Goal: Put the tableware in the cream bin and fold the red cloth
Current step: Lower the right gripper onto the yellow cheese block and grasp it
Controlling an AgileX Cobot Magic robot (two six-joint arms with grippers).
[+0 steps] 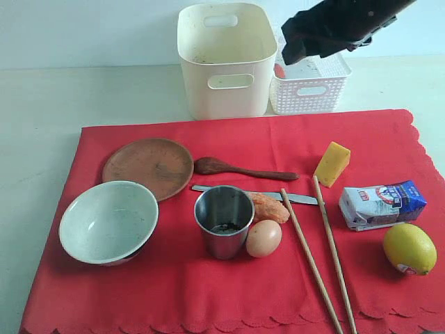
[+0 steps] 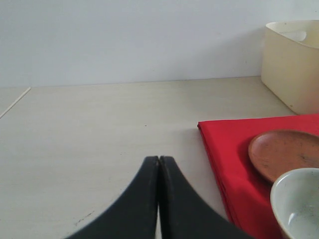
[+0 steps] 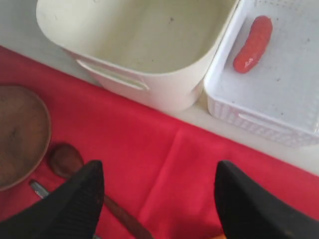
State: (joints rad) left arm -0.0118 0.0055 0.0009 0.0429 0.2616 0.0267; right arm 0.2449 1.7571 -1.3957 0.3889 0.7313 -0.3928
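Observation:
On the red cloth [image 1: 229,285] lie the wooden plate [image 1: 148,167], pale bowl [image 1: 108,221], steel cup [image 1: 224,221], dark spoon [image 1: 240,169], knife [image 1: 302,199] and two chopsticks [image 1: 311,261]. The cream bin [image 1: 226,59] stands behind the cloth with nothing in it. My right gripper [image 3: 158,167] hangs open over the cloth's far edge, close to the bin [image 3: 164,94] and the spoon [image 3: 65,159], holding nothing. My left gripper [image 2: 159,159] is shut and empty over bare table, left of the cloth [image 2: 234,154], plate [image 2: 284,154] and bowl [image 2: 296,204]; it is outside the exterior view.
A white lattice basket [image 1: 309,87] holding a red sausage [image 3: 253,44] stands right of the bin. Cheese [image 1: 332,163], milk carton [image 1: 382,204], lemon [image 1: 409,248], egg [image 1: 264,238] and an orange sausage [image 1: 270,207] lie on the cloth. My right arm [image 1: 341,24] hangs above the basket.

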